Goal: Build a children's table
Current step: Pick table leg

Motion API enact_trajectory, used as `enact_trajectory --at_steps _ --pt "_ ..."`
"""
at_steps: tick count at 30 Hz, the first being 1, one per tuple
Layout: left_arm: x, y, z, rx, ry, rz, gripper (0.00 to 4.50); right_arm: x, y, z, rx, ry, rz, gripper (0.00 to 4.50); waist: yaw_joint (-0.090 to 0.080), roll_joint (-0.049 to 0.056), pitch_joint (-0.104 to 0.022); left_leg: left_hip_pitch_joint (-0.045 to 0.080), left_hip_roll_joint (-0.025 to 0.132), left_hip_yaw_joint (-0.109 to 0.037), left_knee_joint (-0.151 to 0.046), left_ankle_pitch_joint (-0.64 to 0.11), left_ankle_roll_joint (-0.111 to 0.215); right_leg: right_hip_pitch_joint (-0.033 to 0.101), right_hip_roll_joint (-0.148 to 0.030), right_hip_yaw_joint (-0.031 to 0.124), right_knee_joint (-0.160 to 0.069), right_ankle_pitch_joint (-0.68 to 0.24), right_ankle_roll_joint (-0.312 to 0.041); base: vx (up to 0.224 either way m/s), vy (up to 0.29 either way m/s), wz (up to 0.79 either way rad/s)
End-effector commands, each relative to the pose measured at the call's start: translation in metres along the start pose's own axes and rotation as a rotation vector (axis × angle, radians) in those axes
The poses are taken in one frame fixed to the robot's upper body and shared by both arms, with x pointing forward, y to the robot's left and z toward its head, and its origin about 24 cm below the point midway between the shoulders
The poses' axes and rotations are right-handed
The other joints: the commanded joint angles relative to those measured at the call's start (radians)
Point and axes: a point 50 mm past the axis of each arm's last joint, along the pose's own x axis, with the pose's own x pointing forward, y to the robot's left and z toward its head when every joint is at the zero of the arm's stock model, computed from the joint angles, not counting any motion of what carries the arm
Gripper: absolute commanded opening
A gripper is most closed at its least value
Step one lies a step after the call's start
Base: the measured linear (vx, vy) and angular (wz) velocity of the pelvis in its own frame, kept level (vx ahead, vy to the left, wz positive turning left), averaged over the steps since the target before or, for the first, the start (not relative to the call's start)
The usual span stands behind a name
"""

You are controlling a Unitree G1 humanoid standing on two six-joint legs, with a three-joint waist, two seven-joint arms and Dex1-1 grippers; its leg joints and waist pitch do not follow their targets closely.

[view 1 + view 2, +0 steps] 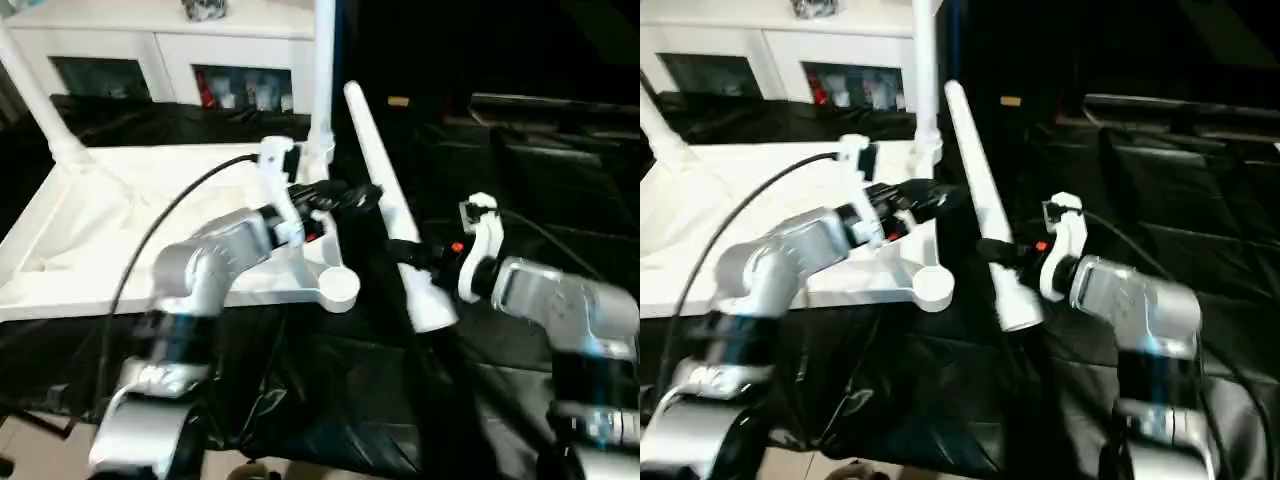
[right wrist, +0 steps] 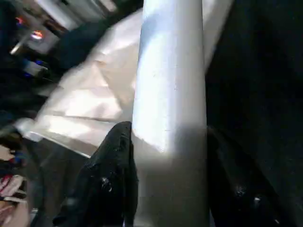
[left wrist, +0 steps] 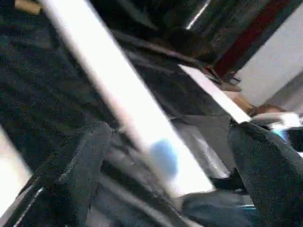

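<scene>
The right tool (image 1: 412, 252) is closed on a loose white leg (image 1: 385, 190), gripping it near its thick end; in the right wrist view the two black fingers (image 2: 111, 175) press against both sides of the tube. The leg lies tilted, its thick end low and close to the robot, its thin end pointing away and upward, just beside the right edge of the tabletop (image 1: 120, 220).

The left tool (image 1: 345, 197) stands wide open and holds nothing. It hovers over the near right part of the tabletop, close to the same leg. In the left wrist view the leg passes between its spread fingers (image 3: 85, 161), but whether they touch it cannot be told.

The tabletop lies upside down on the surface (image 1: 300, 390), which is covered with black sheet. Two legs are already seated in their sockets: one leg at the far left corner (image 1: 35, 100), leaning, and one upright leg at the far right corner (image 1: 322, 90). The near right socket (image 1: 338, 285) is empty. The near left corner is cut off by the left edge of the picture, so its state cannot be told.

As a judgement, the task is about half done. The held leg probably belongs to the empty near right socket; it must be turned upright and pushed in. A fourth leg seems to lie on the black sheet farther to the right.
</scene>
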Motion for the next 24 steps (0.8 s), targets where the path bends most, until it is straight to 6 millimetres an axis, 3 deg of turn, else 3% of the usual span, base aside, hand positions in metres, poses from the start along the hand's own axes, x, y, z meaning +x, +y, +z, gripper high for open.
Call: enact_trajectory --at_steps 1,3,12,13,16,24 --pt "0.002 -0.002 0.006 -0.049 -0.016 -0.002 4.5 -0.004 0.011 0.008 -0.02 -0.047 0.071 1.82 0.008 -0.001 -0.084 0.004 0.04 -0.018 -0.059 0.005 0.041 0.071 -0.079 0.047 -0.068 0.124 -0.264 0.0 0.0 0.0" --pt "0.004 -0.008 0.01 -0.123 -0.04 -0.04 4.5 -0.005 0.023 0.007 -0.04 -0.063 0.151 1.82 0.01 0.001 -0.079 0.004 0.042 -0.019 -0.063 -0.031 0.022 0.072 -0.08 0.046 -0.073 0.052 -0.261 0.0 0.0 0.0" --pt "0.004 -0.024 0.029 -0.207 -0.1 -0.158 4.5 0.003 0.046 0.01 -0.108 -0.049 0.226 1.82 0.012 -0.002 -0.076 0.003 0.041 -0.021 -0.068 -0.035 -0.004 0.069 -0.082 0.047 -0.08 -0.014 -0.228 0.0 0.0 0.0" --pt "0.003 -0.027 0.033 -0.203 -0.11 -0.171 4.2 0.005 0.048 0.012 -0.121 -0.058 0.23 1.82 0.012 -0.001 -0.076 0.003 0.041 -0.021 -0.067 -0.033 -0.004 0.069 -0.081 0.047 -0.08 -0.013 -0.226 0.0 0.0 0.0" --pt "0.002 -0.03 0.042 -0.19 -0.134 -0.185 4.13 0.009 0.054 0.018 -0.148 -0.089 0.24 1.82 0.011 0.0 -0.076 0.003 0.04 -0.021 -0.068 -0.031 -0.005 0.067 -0.081 0.047 -0.08 -0.01 -0.219 0.0 0.0 0.0" --pt "-0.003 -0.043 0.074 -0.126 -0.208 -0.238 3.41 0.026 0.074 0.041 -0.186 -0.184 0.3 1.82 0.009 0.005 -0.077 0.003 0.039 -0.021 -0.067 -0.017 -0.013 0.066 -0.079 0.046 -0.073 0.041 -0.225 0.0 0.0 0.0"
